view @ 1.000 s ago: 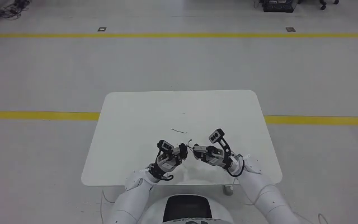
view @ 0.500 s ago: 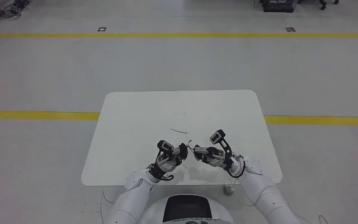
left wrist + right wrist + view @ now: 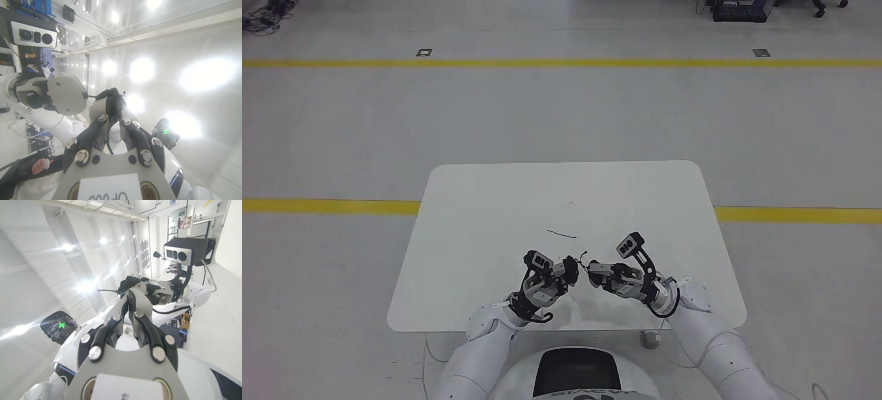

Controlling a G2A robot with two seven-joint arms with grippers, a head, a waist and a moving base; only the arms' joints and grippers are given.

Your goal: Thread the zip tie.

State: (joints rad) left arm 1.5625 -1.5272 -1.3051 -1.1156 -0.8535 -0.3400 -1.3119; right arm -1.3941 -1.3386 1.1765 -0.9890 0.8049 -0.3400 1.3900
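**A:** Where did we have the zip tie (image 3: 106,291)?

**B:** In the air, well above the bench, a little to the 6 o'clock side of its middle, strung between our two tools. It was a thin black strand, nearly straight with a slight bow. One free end poked out past the fingertips.

**A:** And the tools themselves?

**B:** Our left tool (image 3: 113,100) sat at 9 o'clock of the tie, clenched on it, and a length of the strand ran back between its fingers. Our right tool (image 3: 127,296) sat at 3 o'clock. Its fingers were pressed together on the thin end, as far as we could judge.

**A:** Why so close together, tip to tip?

**B:** We reckoned a short span stays stiff. With both ends pinched and the tips almost touching, the tail could be aimed at the head's slot rather than flopping about. Holding it off the bench also meant the surface couldn't nudge it.

**A:** Could we see the head?

**B:** No. It was buried among the dark fingertips, so we couldn't tell whether the tail had entered it.

**A:** Anything else nearby?

**B:** A second thin dark strand (image 3: 562,235) lay loose on the bench at about 12 o'clock from the tools, well apart from them. We took it for a spare tie, though it was too small to be sure.
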